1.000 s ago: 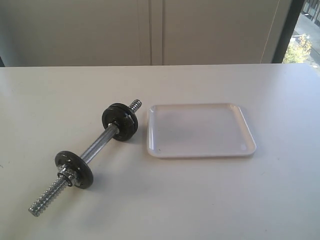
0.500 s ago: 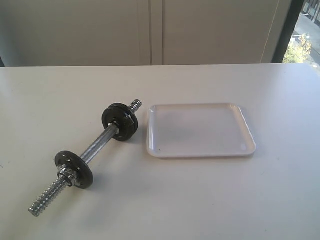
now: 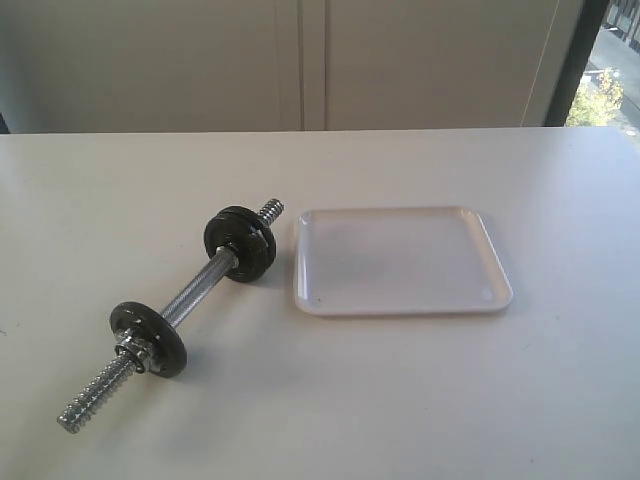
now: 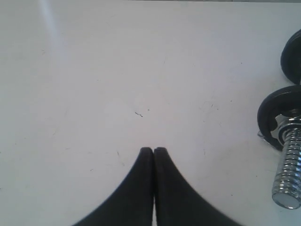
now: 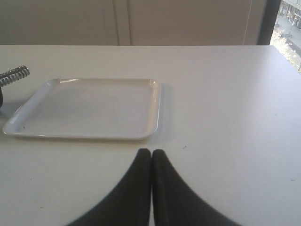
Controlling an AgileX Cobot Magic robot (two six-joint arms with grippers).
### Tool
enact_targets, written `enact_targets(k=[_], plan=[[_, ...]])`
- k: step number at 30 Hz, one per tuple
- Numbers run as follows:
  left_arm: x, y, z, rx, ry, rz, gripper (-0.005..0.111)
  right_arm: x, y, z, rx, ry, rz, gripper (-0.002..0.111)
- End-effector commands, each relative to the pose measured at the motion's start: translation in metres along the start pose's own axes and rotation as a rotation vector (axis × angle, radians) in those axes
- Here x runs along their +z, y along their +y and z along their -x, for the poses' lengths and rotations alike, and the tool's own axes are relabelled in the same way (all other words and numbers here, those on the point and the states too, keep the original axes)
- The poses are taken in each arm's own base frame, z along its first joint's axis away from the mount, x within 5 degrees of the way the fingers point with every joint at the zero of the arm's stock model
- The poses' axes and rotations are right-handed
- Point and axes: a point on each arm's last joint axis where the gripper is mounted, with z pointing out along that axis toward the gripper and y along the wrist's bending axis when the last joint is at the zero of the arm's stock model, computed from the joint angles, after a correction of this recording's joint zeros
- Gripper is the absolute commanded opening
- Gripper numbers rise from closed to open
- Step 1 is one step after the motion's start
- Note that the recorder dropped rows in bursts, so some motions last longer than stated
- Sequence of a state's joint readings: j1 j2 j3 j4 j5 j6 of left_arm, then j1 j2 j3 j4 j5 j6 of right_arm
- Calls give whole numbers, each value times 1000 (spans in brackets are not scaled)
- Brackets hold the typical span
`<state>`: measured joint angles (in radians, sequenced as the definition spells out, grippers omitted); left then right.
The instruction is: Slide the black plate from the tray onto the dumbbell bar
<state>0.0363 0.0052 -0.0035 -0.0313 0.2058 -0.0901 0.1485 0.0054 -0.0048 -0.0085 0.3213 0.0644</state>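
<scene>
The chrome dumbbell bar lies diagonally on the white table, left of the white tray. Three black plates sit on the bar: two together near its far end, beside the tray, and one near its front end against a metal nut. No disc shows in the tray. My left gripper is shut and holds nothing, off to the side of the front plate and the threaded end. My right gripper is shut with nothing in it, just short of the tray. Neither gripper shows in the exterior view.
The white table runs back to a pale panelled wall. A dark window frame stands at the back right. The bar's far threaded tip pokes in beside the tray in the right wrist view.
</scene>
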Motion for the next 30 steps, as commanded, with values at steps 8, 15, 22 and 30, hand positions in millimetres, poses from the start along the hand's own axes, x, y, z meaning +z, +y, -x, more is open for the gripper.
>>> enact_targets(k=[8,15,22,30], plan=[[0,1,-1,21,3,14,0,0,0,0,-6,-10,0,0],[0,1,-1,21,3,14,0,0,0,0,12,-10,0,0],[0,1,-1,21,3,14,0,0,0,0,12,-10,0,0],[0,1,-1,21,3,14,0,0,0,0,12,-10,0,0]])
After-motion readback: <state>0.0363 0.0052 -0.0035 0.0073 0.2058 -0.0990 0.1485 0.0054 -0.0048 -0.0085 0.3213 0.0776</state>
